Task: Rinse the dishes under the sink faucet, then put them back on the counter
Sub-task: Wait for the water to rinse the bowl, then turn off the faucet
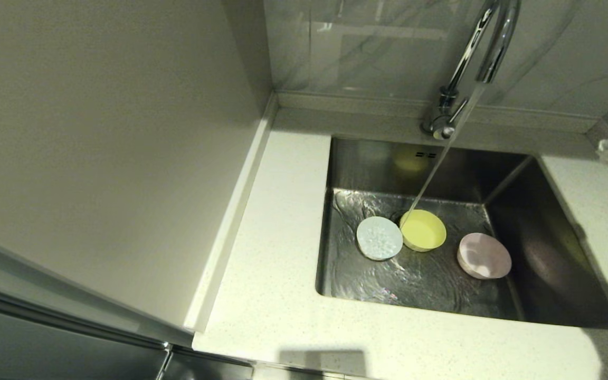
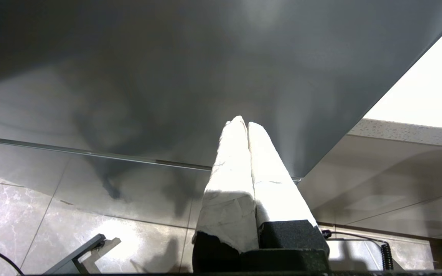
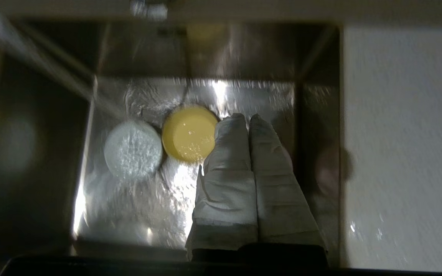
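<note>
Water from the faucet (image 1: 486,42) is poured onto the white bowl in the sink (image 1: 547,221), so slipping is risked when it is seized by the closed right pincer (image 3: 248,118) hanging to the right of it.

The sink (image 1: 499,174) is brushed steel, wet and glinting at lower centre. The faucet (image 1: 486,47) is mirror-bright chrome. Three bowls (image 1: 423,230) look like matt plastic – white, yellow-green, pink. The counter (image 1: 277,232) is white speckled stone, smooth. Both grippers' fingers (image 3: 236,168) wear creased white cloth.
</note>
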Tool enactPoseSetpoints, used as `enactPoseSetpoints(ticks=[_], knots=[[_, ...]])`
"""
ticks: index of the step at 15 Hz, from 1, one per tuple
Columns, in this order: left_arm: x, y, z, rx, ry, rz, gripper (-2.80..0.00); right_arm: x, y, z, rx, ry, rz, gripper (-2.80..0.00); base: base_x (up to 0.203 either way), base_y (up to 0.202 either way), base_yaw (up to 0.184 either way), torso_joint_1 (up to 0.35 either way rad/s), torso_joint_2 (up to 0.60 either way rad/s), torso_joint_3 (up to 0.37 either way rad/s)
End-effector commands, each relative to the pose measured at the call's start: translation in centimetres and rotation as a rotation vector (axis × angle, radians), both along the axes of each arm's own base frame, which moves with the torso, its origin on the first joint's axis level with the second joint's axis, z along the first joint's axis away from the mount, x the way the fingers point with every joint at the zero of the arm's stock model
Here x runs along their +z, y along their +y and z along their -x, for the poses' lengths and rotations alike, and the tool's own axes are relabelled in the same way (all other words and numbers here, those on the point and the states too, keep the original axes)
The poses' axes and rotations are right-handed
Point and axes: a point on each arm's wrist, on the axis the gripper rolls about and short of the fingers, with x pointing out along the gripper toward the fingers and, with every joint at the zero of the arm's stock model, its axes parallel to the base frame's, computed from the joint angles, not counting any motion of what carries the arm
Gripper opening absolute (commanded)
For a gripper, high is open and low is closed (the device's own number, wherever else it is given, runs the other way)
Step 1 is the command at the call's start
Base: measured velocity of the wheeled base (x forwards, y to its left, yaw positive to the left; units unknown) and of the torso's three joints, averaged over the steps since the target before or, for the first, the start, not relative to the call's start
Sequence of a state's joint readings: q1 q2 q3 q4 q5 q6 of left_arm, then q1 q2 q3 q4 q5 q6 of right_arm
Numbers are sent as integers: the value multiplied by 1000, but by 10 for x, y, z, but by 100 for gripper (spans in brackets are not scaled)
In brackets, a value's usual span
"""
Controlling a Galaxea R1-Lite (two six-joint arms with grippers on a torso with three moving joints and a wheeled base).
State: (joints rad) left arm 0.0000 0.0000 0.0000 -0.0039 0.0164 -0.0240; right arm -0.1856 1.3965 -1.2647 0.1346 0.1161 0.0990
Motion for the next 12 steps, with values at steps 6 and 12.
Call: enactPoseSetpoints(ticks=[6,12], knots=[[0,0,0,0,-2,1,-280,-2,-89,-120,200,10,-689,-280,0,0,0,0,0,0],[0,0,0,0,-2,1,-280,-1,-106,-146,430,98,-963,-280,0,0,0,0,0,0]])
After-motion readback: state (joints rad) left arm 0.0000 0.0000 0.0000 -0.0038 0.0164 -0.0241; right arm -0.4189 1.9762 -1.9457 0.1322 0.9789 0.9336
